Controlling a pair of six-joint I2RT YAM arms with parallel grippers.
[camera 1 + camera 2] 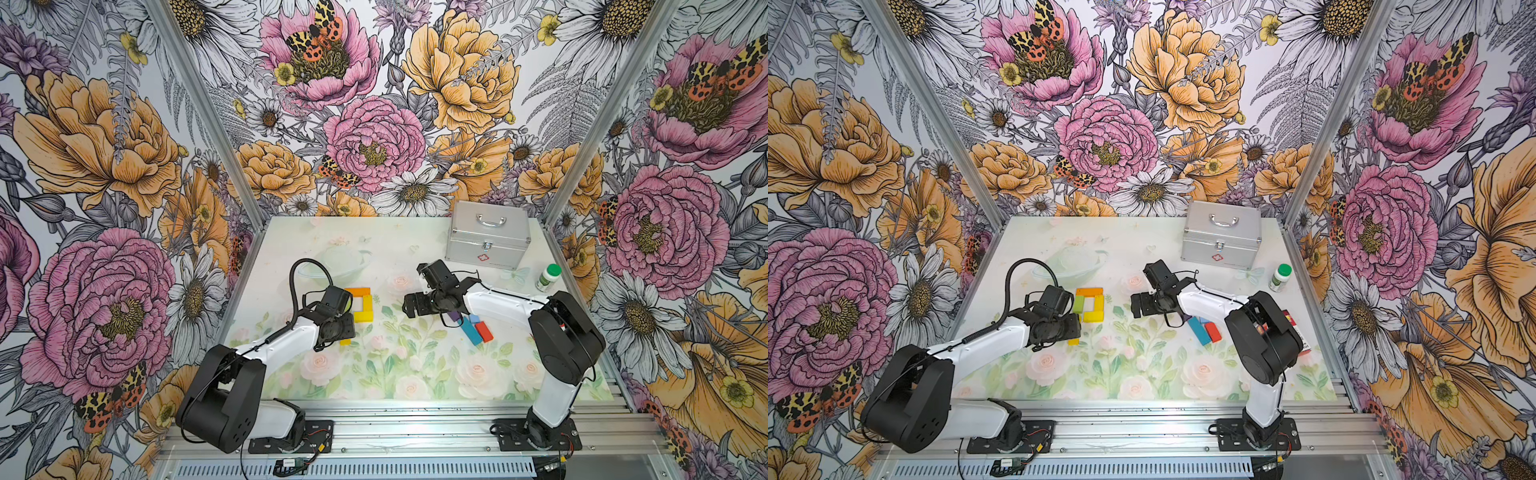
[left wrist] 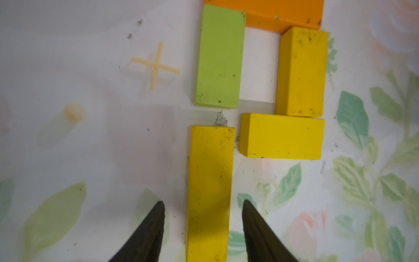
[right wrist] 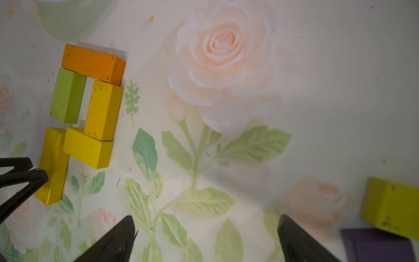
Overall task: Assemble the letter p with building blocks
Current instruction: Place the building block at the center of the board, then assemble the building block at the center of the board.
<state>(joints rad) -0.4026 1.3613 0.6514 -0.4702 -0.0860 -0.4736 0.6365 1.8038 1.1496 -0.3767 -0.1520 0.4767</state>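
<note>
Though paint scuffed, building blocks (image 3: pixel 102 108) form P.

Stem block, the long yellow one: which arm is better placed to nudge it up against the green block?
Left. The left gripper straddles the stem block, open; the right gripper hangs open over bare mat, away from it.

bright light w/ soft shadow on long yellow block (image 2: pixel 209 181); top views warped at edges.
</note>
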